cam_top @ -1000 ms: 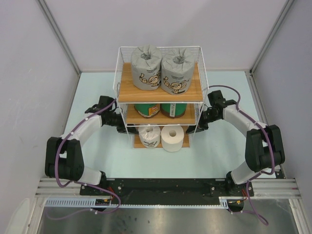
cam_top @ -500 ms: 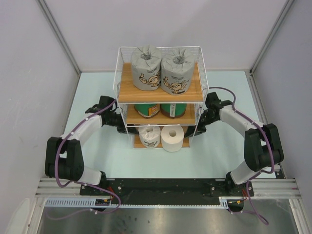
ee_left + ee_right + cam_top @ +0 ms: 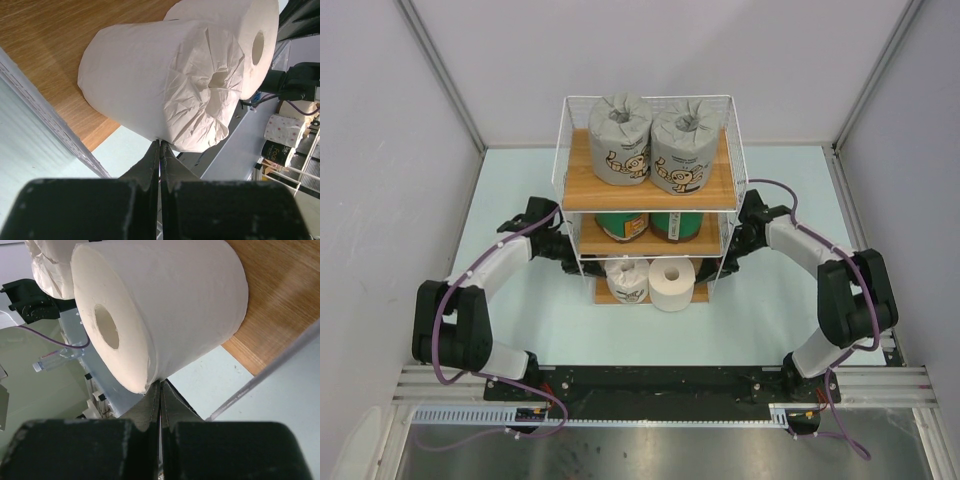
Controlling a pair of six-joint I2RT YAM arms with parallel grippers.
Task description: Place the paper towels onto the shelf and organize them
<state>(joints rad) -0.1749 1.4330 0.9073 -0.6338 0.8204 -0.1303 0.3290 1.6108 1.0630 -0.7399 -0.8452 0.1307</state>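
Top external view shows the shelf [image 3: 578, 182] fully loaded: grey rolls [image 3: 620, 140] on top, green canisters [image 3: 623, 226] in the middle, and the white-wrapped roll [image 3: 626, 278] and bare roll [image 3: 671, 284] side by side on the lowest board. The left gripper [image 3: 160, 150] and right gripper [image 3: 160, 390] flank that tier, jaws pressed together, holding nothing, tips just beside the rolls. This looks like final tidying: nudge gently and evenly from both sides so nothing tips off the front. Compared with a second ago, the right arm sits closer in and the bare roll lies slightly further left
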